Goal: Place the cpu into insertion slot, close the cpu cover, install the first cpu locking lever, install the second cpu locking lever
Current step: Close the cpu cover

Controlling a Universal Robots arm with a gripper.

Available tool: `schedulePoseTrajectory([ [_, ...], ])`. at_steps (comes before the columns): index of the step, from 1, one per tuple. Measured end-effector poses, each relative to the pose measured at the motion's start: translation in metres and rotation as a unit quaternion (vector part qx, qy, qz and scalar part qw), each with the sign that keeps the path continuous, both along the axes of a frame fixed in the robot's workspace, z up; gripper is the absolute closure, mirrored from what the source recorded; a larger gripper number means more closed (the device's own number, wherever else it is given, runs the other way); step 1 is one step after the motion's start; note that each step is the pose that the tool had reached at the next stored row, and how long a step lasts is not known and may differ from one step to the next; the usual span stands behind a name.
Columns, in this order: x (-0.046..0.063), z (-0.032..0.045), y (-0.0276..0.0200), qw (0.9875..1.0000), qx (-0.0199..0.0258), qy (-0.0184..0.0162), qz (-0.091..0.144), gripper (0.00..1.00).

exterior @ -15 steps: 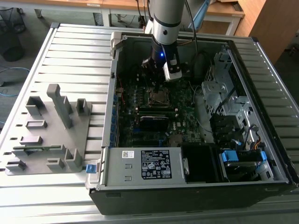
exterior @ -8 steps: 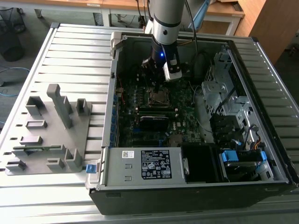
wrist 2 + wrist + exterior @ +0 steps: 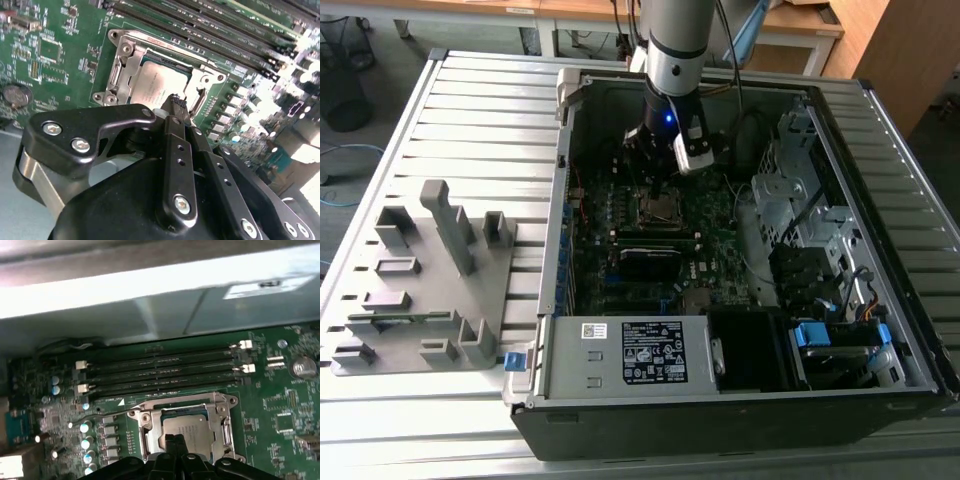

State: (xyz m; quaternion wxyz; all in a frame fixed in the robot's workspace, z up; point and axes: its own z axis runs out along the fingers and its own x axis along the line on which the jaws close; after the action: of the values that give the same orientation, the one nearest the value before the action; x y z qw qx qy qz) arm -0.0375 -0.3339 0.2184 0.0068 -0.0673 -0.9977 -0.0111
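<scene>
In the second wrist view the gripper (image 3: 175,100) is nearest, its black body bulking in the foreground. Its two fingers (image 3: 178,150) run side by side and meet at the tip, closed with nothing between them. The tip hangs over the near edge of the cpu (image 3: 157,82); whether it touches I cannot tell. The cpu sits in the insertion slot (image 3: 114,75), dull silver face up. The cpu cover (image 3: 202,80) lies down around the chip, which shows through its square opening. Long black memory slots (image 3: 210,35) run along the far side of the socket, and a coin battery (image 3: 15,95) sits apart on the green motherboard (image 3: 55,55).

In the first wrist view the gripper (image 3: 172,441) tip is over the cpu (image 3: 192,430), which the cpu cover (image 3: 148,432) frames. The memory slots (image 3: 160,372) lie beyond, with the pale wall of the computer case (image 3: 150,315) behind them.

In the exterior view the arm (image 3: 675,50) reaches down into the open computer case (image 3: 620,425) on the slatted desk (image 3: 480,110). The gripper (image 3: 653,180) stands just at twelve o'clock of the insertion slot (image 3: 658,208). The power supply (image 3: 630,355) is at six o'clock of the slot, and a grey fixture tray (image 3: 420,290) lies outside the case at nine o'clock.
</scene>
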Motion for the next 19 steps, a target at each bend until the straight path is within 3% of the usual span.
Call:
schedulePoseTrajectory([
  [3, 0.0000, -0.0003, 0.0000, 0.9996, 0.0000, 0.0000, 0.028, 0.89],
  [5, 0.0000, -0.0006, 0.0000, 0.9973, 0.0000, 0.0000, 0.073, 0.89],
  [16, 0.0000, -0.0006, 0.0000, 0.9970, -0.0001, 0.0000, 0.077, 0.89],
  [19, 0.0000, -0.0007, 0.0000, 0.9958, -0.0001, 0.0000, 0.092, 0.89],
])
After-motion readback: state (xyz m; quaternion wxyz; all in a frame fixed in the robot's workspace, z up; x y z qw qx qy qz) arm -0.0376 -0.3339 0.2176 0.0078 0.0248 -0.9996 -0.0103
